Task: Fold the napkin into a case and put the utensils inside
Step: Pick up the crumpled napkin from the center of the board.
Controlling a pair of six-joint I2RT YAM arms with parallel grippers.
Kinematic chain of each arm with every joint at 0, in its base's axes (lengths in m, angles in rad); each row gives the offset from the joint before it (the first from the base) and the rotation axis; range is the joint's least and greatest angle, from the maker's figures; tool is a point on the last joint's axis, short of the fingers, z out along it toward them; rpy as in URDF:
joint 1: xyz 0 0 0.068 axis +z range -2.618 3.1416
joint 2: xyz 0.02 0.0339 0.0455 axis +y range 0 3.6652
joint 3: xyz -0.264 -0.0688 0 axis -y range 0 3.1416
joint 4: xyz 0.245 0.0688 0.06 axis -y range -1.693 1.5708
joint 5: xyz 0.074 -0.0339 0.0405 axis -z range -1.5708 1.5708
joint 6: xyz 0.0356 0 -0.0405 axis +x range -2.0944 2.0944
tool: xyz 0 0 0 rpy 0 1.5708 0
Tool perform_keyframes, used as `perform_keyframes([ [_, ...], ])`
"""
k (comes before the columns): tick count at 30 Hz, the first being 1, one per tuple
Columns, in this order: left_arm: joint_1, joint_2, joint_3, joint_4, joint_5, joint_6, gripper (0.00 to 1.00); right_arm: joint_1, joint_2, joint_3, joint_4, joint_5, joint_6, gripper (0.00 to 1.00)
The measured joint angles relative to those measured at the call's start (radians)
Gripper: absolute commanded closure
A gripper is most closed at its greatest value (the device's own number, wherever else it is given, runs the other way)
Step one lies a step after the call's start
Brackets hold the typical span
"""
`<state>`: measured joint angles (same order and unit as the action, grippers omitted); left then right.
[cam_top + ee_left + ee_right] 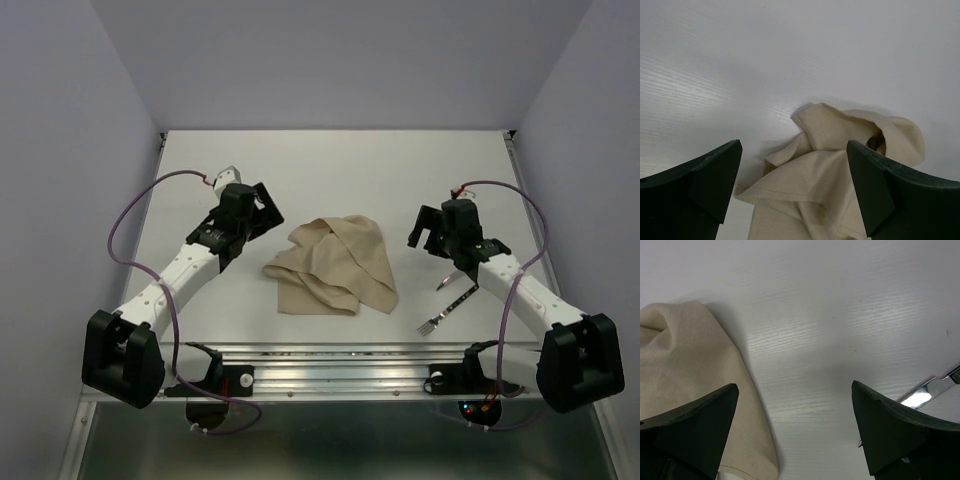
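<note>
The beige-tan soft cloth napkin (335,265) is matt woven fabric with a fine weave and stitched hems, lying in soft creases. The white table (330,170) has a smooth top with a faint wood-grain texture and a slight sheen. The slim fork (445,312), towards the table's near right corner, has bright metal tines and a dark matt handle. The silver-bladed knife (922,394) is polished, mirror-glossy metal. The left gripper (794,150) and right gripper (795,387) have black fingers (700,185) of matt plastic. A silvery metal rail (340,365) lines the near edge.
</note>
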<state>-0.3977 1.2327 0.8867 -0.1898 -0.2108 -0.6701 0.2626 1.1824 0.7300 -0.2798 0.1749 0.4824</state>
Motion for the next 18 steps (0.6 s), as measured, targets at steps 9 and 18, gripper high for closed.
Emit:
perform_keyframes([
  [9,-0.021,0.088,0.008,0.05,0.08,0.01,0.12,0.193,0.095,0.027,0.005,0.035,0.021,0.0],
  [18,-0.022,0.121,-0.013,-0.039,0.116,0.038,0.26,0.254,0.11,0.027,0.005,0.035,0.054,0.0],
])
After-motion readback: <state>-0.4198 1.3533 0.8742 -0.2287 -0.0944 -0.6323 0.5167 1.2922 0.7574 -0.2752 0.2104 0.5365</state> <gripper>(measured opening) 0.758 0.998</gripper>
